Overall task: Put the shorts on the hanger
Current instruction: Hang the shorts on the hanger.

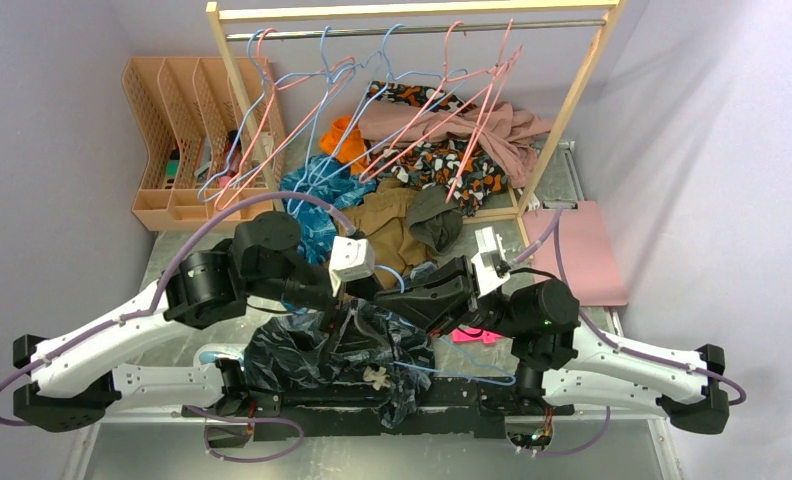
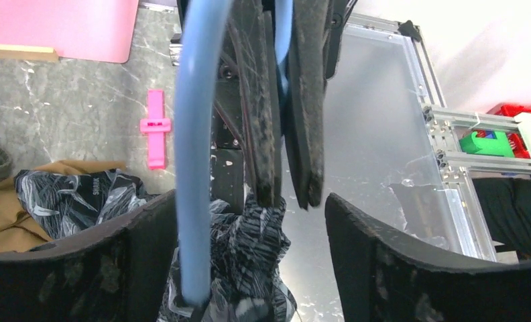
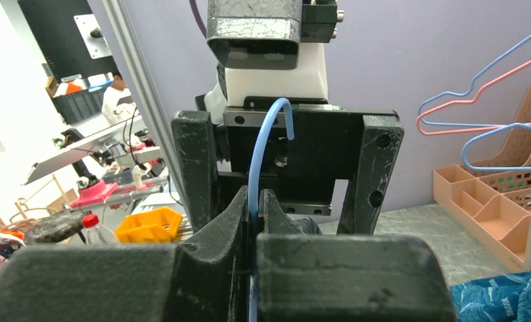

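The dark leaf-print shorts (image 1: 312, 352) hang bunched at the table's near edge, between the two arm bases. A light-blue wire hanger (image 1: 462, 376) runs through them. My right gripper (image 3: 255, 198) is shut on the hanger's wire (image 3: 253, 194) just below its hook. In the left wrist view my left gripper (image 2: 249, 201) stands open, with the hanger wire (image 2: 193, 168) and a fold of the shorts (image 2: 249, 255) between its fingers (image 2: 390, 268) but untouched by them. From above, the left gripper (image 1: 357, 292) and right gripper (image 1: 397, 300) meet over the shorts.
A wooden rack (image 1: 234, 80) at the back carries pink and blue hangers (image 1: 272, 110). Beneath it lies a pile of clothes (image 1: 422, 160), with a brown garment (image 1: 382, 215) and a teal one (image 1: 317, 200) nearer. A peach organiser (image 1: 177, 130) stands back left. A pink clip (image 1: 472, 337) and a pink board (image 1: 582, 250) lie to the right.
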### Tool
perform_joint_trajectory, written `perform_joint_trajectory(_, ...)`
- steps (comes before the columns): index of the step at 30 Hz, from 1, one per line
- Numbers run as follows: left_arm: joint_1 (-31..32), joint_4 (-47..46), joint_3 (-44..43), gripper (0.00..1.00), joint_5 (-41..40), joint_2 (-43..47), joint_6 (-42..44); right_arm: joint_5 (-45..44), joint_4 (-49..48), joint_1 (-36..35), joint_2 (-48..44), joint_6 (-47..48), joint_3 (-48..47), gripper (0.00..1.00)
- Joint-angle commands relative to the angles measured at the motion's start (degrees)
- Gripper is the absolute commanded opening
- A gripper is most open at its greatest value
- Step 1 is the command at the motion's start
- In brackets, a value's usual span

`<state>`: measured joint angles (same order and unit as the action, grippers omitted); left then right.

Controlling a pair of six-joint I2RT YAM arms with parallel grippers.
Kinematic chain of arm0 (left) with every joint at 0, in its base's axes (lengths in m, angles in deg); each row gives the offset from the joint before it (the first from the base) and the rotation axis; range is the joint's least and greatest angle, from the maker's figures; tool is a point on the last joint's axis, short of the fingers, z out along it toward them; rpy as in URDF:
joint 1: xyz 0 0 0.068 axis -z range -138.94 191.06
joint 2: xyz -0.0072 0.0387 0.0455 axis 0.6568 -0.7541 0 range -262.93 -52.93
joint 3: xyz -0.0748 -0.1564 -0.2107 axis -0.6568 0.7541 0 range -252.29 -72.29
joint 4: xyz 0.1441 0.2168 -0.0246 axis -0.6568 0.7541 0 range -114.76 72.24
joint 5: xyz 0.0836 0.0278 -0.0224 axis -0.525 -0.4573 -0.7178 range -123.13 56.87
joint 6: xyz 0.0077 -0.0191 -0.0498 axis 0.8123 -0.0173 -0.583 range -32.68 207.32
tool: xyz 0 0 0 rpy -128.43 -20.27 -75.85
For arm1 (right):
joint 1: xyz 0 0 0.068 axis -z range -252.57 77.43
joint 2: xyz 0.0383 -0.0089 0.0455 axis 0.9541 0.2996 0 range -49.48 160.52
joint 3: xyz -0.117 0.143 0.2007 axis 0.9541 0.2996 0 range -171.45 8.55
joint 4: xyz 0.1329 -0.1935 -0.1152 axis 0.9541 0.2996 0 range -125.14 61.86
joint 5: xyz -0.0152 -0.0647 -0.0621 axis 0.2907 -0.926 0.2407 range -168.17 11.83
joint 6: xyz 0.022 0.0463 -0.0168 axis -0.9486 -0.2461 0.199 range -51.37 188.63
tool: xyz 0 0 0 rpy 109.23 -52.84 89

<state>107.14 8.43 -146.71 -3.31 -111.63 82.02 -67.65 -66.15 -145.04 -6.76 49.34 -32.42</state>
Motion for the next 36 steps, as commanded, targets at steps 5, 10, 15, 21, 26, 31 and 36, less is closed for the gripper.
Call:
perform_joint_trajectory(5,-0.16,0.72,-4.06,0.92,-1.70,5.00,-0.06,-0.14,-3.75,-0.23,-1.63,-0.49,0.53,0.00)
perform_joint_trajectory(10,-0.17,7.14,-5.37,0.91,-7.28,6.89,1.66,-0.03,-3.46,-0.30,-1.86,-0.46,0.51,0.00)
perform_joint_trajectory(15,-0.12,11.79,-4.41,0.82,-7.98,6.64,2.31,0.32,-3.42,-0.22,-1.40,-0.49,0.15,0.00)
perform_joint_trajectory(21,-0.17,11.73,-1.72,0.66,-6.77,5.15,2.52,0.55,-3.91,-0.30,-0.73,-0.68,-0.07,0.00)
perform_joint_trajectory(26,-0.17,10.43,-0.83,0.53,-6.20,3.55,3.25,0.52,-3.92,-0.22,-0.55,-0.86,-0.25,0.00)
perform_joint_trajectory(31,-0.17,7.47,-1.61,0.15,-3.80,1.53,3.62,0.55,-4.33,-0.22,-0.37,-1.14,-0.05,0.00)
perform_joint_trajectory(36,-0.17,3.25,-2.61,0.19,-2.07,0.58,3.33,0.77,-4.50,-0.30,-0.17,-1.22,-0.03,0.00)
